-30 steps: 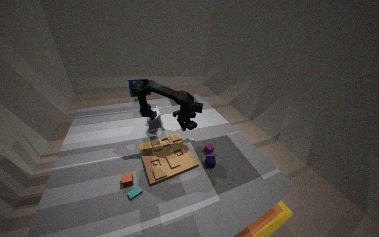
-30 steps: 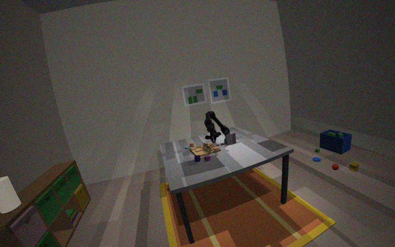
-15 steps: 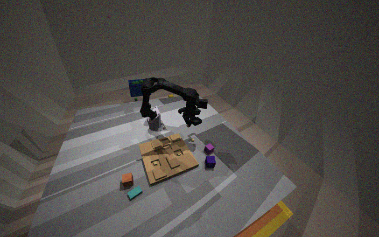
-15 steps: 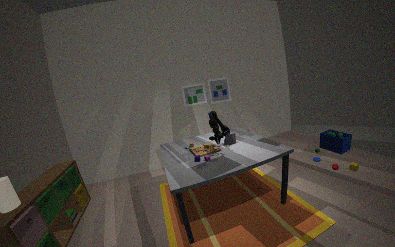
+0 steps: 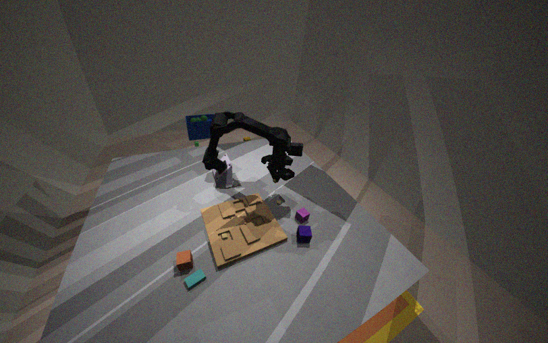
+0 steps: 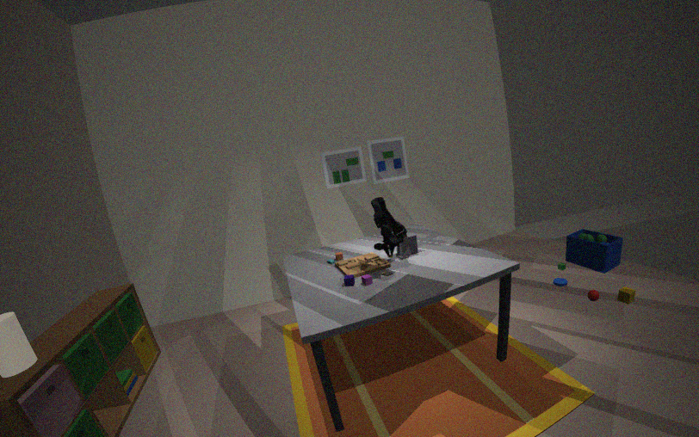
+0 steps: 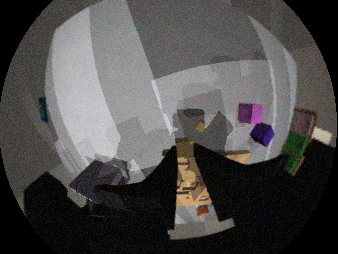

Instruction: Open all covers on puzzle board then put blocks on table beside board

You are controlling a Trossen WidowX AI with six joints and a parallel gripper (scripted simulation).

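Small tan block [image 5: 275,177] was held clamped between fingers of gripper [image 5: 277,176], carried above table [image 5: 121,226] off puzzle board [image 5: 226,258] far corner; block judged light, rigid, best pinched on flat opposite sides; one small tan block was already laid beside board

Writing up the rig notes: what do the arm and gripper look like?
The arm is black all over, built of chunky, blocky links, with no cables or markings visible. It rises from a pale grey base. The gripper is black too, with two broad dark fingers in the wrist view.
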